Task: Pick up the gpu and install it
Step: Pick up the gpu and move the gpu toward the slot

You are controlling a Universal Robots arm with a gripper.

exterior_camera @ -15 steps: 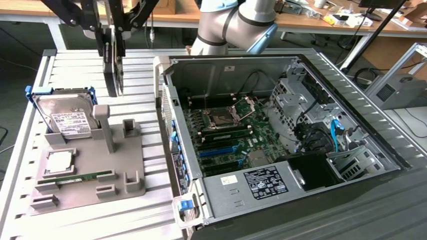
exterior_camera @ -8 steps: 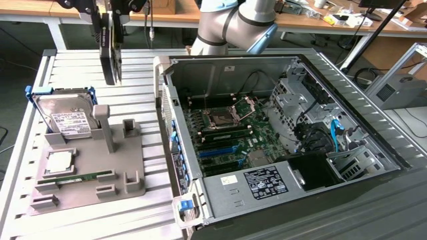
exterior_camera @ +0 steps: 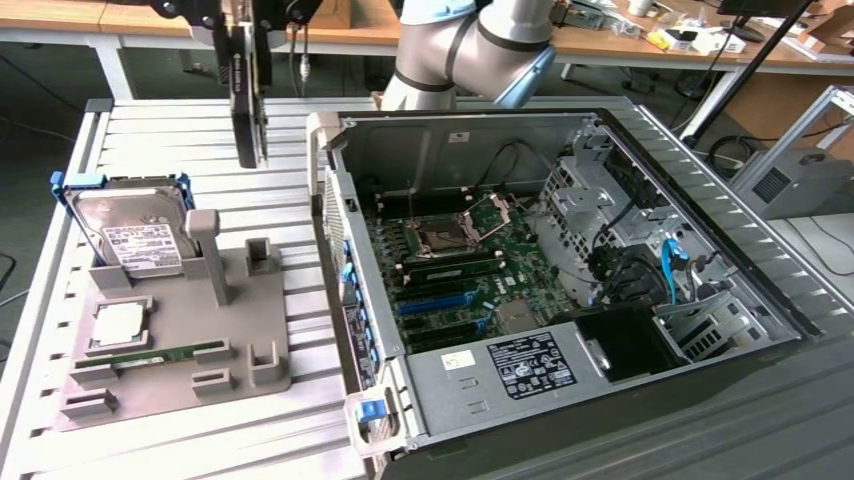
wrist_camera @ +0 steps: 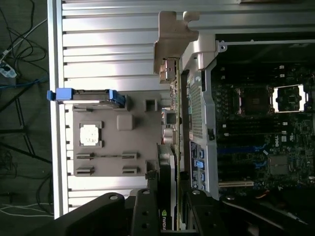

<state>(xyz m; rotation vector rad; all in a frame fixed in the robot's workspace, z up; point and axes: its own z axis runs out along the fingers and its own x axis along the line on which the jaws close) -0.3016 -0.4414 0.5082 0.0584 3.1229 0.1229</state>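
Exterior view: near the top, toward the exterior view's left, the black claw (exterior_camera: 250, 22) pinches the gpu (exterior_camera: 247, 100), a thin dark rectangular card, by its upper end. The card hangs upright and edge-on in the air over the white slatted surface (exterior_camera: 160, 130), beside the open silver computer case (exterior_camera: 441, 150) and apart from it. Wrist view looks along the card: 2 black fingers (wrist_camera: 143, 211) press on its flat sides, and its silver metal bracket (wrist_camera: 172, 34) sits at the far end, seemingly just outside the case wall, though the angle makes that hard to judge. On the surface, a grey moulded holder (exterior_camera: 200, 340) carries a silver hard drive (exterior_camera: 134, 245) with a white label, a square processor chip (exterior_camera: 118, 322) and a slim green memory stick (exterior_camera: 167, 353).
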